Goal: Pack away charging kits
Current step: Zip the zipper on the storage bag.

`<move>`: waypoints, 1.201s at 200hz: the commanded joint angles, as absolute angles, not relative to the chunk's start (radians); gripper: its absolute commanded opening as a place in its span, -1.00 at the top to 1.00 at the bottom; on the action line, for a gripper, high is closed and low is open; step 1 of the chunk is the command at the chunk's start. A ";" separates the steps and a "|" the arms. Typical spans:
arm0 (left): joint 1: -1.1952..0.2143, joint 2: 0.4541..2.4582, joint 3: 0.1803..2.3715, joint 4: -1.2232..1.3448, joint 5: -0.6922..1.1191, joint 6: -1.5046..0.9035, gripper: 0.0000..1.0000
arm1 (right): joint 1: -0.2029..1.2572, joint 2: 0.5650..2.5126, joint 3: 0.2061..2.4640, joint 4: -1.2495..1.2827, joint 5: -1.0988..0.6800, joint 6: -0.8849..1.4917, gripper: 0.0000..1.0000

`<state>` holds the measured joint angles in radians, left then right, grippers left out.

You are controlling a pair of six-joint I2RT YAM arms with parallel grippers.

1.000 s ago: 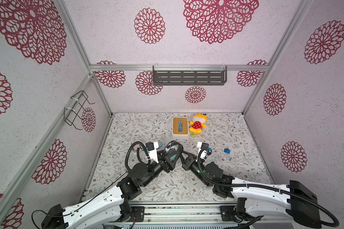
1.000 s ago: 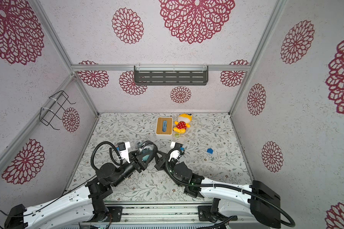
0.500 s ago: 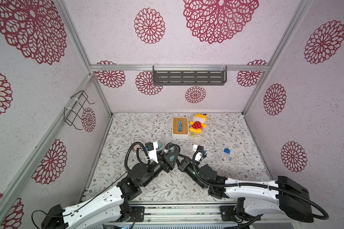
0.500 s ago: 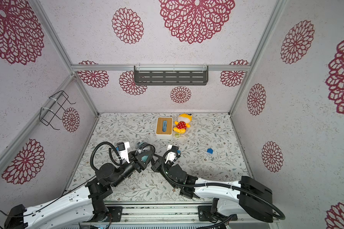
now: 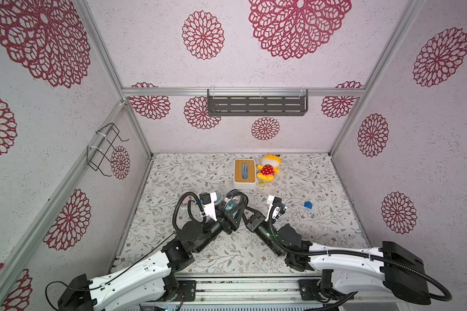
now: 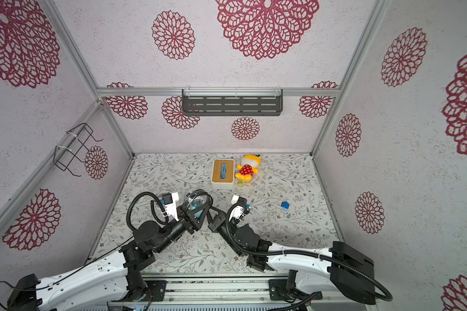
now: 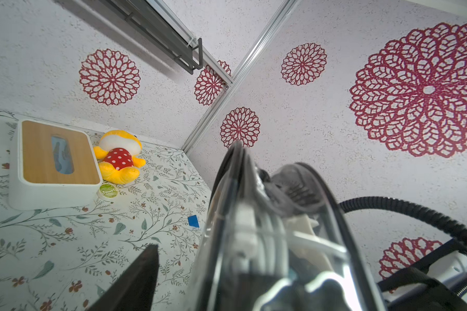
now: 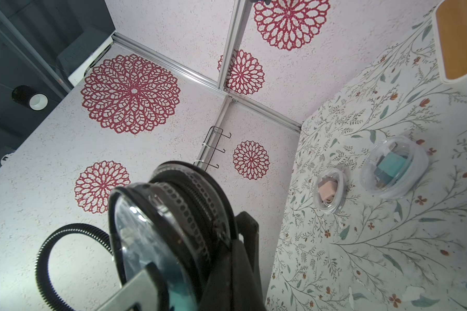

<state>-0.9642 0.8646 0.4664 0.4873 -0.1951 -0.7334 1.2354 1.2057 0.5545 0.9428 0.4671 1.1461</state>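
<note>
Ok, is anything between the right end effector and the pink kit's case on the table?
Yes: in a top view the clear zip case held in the right end effector, plus the left arm's cable loop, sit across the line from the right end effector to the pink kit's case.

Yellow plush, red white-dotted dress; teal adapter; pink adapter; blue block.

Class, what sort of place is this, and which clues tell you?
Probably a staged robot test booth: flower-papered walls on silver aluminium framing, two white-and-black robot arms, and props like a yellow plush toy.
</note>
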 commanded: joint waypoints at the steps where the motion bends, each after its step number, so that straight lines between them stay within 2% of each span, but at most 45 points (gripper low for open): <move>1: -0.962 0.861 0.456 0.514 -0.188 -0.718 -0.06 | 1.241 1.190 0.565 1.029 0.452 1.170 1.00; 20: -0.962 0.855 0.459 0.508 -0.188 -0.716 0.39 | 1.240 1.182 0.567 1.001 0.453 1.161 1.00; 28: -0.962 0.853 0.464 0.497 -0.185 -0.715 0.53 | 1.240 1.173 0.572 0.974 0.457 1.142 1.00; 63: -0.962 0.843 0.512 0.393 -0.206 -0.718 0.86 | 1.230 1.063 0.632 0.618 0.565 1.027 1.00; 89: -0.962 0.837 0.569 0.275 -0.222 -0.751 1.00 | 1.177 0.988 0.709 0.344 0.666 0.922 1.00; 130: -0.963 0.850 0.701 0.072 -0.171 -0.817 1.00 | 1.065 1.019 0.858 0.158 0.614 0.725 1.00; 163: -0.963 0.858 0.801 -0.125 -0.178 -0.870 1.00 | 1.023 1.048 0.910 0.158 0.641 0.561 1.00; 195: -0.963 0.891 0.898 -0.291 -0.154 -0.889 1.00 | 0.974 1.097 0.962 0.204 0.538 0.359 1.00; 240: -0.965 0.977 0.996 -0.400 -0.101 -0.881 1.00 | 0.935 1.173 1.023 0.232 0.381 0.130 1.00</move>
<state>-0.9558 0.9531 0.9516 -0.2329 -0.1745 -0.8825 1.0138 1.1587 0.9672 0.1585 0.3111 0.2993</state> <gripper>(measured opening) 0.318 0.055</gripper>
